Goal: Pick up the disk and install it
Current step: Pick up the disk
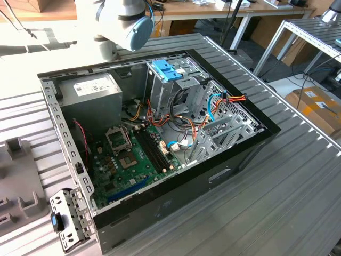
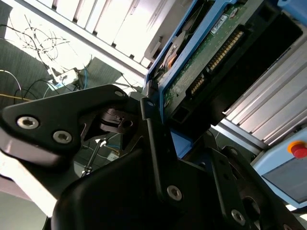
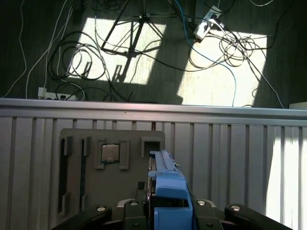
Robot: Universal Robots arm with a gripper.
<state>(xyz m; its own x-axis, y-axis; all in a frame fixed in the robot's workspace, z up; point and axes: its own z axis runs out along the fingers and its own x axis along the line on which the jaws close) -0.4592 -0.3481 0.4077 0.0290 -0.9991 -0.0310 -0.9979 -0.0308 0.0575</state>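
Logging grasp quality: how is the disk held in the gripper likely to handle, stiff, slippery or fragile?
Probably stiff: the disk shows a flat circuit board in a solid frame, so it should not flex in the gripper. Its smooth blue rail might slip under a light clamp. The bare board and connector pins look fragile if knocked.

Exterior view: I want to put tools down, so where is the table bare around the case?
The ribbed table is bare beside the case on the exterior view's right. The exterior view's left is crowded by a grey fixture and a metal bracket; inside the case, cables fill the gaps.
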